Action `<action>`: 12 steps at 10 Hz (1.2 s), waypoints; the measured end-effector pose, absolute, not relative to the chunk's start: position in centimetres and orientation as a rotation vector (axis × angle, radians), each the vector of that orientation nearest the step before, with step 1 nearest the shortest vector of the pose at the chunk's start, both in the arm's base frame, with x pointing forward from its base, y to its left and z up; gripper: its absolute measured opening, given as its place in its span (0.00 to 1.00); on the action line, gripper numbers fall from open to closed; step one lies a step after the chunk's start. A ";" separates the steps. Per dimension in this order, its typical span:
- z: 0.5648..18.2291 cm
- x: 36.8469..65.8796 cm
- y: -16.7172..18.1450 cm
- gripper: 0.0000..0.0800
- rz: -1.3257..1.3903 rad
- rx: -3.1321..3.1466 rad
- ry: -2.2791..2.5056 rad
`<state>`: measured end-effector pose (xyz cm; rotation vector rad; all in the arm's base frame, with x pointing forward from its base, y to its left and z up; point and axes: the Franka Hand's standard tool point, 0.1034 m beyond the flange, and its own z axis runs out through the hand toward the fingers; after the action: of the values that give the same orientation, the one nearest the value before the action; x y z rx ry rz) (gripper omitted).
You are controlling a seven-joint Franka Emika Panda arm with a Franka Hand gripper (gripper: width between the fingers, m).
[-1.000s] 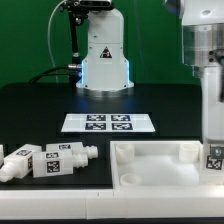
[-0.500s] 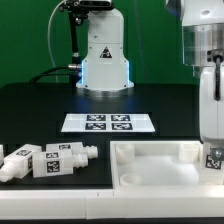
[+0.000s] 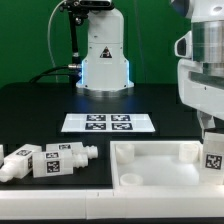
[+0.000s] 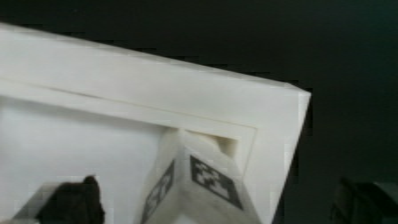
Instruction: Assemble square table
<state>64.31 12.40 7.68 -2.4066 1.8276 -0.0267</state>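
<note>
Black table (image 3: 30, 110) holds everything. We see the slab (image 3: 165, 150) at its front, rim up, cropped by the exterior view's right edge. The arm (image 3: 203, 70) above it is cropped too, hiding most of the gripper (image 4: 217, 203). In the wrist view two dark blurred fingertips (image 4: 71, 200) show, spread wide, pinching nothing. One leg (image 3: 213, 156) stands in the slab's corner, between them. Three loose legs (image 3: 62, 159) lie close together, well left of the slab
</note>
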 end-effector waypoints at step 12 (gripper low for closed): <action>7.7 64.7 10.2 0.36 -0.053 -2.771 1.295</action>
<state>64.72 10.23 7.73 -2.7710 1.2951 -0.0530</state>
